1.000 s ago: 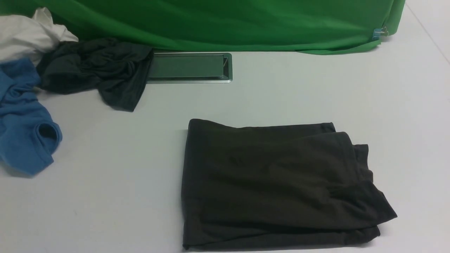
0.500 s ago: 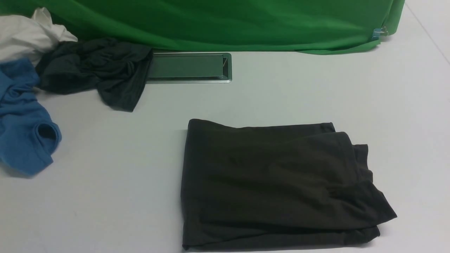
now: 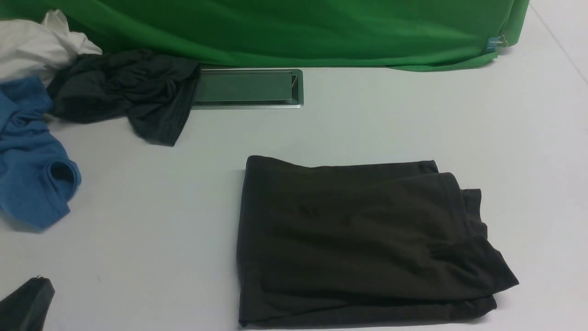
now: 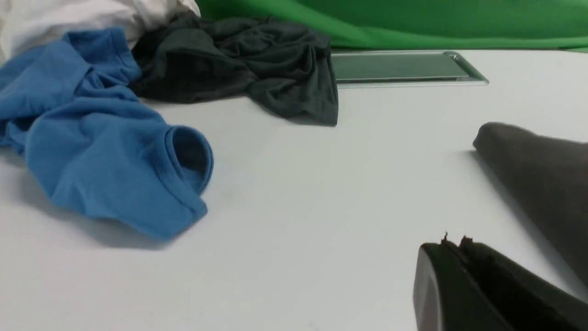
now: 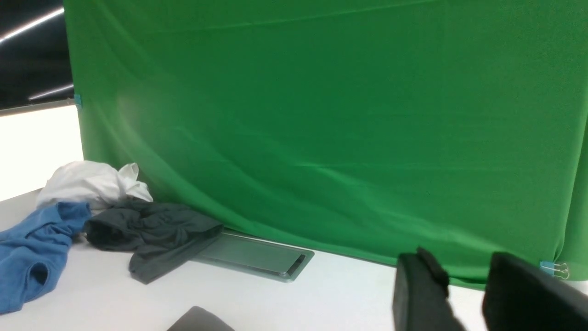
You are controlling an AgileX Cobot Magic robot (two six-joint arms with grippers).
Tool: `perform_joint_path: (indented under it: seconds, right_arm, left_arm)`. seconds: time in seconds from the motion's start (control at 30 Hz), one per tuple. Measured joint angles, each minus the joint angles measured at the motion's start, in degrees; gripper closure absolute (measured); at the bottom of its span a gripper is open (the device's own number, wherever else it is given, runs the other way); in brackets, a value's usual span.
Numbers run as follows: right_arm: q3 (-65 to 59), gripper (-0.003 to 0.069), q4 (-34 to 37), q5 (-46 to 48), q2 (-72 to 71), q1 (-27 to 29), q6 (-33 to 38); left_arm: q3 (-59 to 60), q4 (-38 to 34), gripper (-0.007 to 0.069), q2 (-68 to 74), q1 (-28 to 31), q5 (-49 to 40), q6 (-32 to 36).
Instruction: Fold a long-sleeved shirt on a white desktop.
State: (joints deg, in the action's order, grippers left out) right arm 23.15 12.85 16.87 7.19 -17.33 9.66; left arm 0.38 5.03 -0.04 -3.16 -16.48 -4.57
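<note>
Green backdrop [image 3: 294, 32], white worktop [image 3: 367, 128]. Long-sleeved shirt [image 3: 358, 243] lies folded near the near edge, right side ragged. Left hand [image 4: 452, 250] clenched, empty; right hand [image 5: 464, 289] parted, empty. Best: square those loose right layers gently.

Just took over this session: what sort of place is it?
Probably a staged recording workspace: a green cloth backdrop hangs behind a smooth white desktop with a silver-framed rectangular cable hatch.

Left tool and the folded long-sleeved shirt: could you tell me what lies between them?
Only bare white desktop lies between the left tool and the long-sleeved shirt, shown in the front view.
</note>
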Motion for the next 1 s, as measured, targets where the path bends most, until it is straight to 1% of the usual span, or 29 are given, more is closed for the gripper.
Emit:
perform_joint_path:
  seconds: [0.23, 0.47, 0.93, 1.0]
  right_arm:
    - [0.0, 0.0419, 0.0, 0.0, 0.0, 0.0, 0.0]
    - [0.0, 0.0419, 0.0, 0.0, 0.0, 0.0, 0.0]
    - [0.0, 0.0419, 0.0, 0.0, -0.07, 0.11, 0.0]
    - [0.0, 0.0419, 0.0, 0.0, -0.13, 1.2, 0.0]
  left_arm:
    - [0.0, -1.92, 0.0606, -0.11, 0.43, 1.34, 0.0]
    - [0.0, -1.97, 0.0606, -0.11, 4.41, 1.6, 0.17]
    - [0.0, -2.03, 0.0606, -0.11, 4.66, 1.93, 0.2]
    - [0.0, -2.08, 0.0606, -0.11, 4.66, 1.92, 0.24]
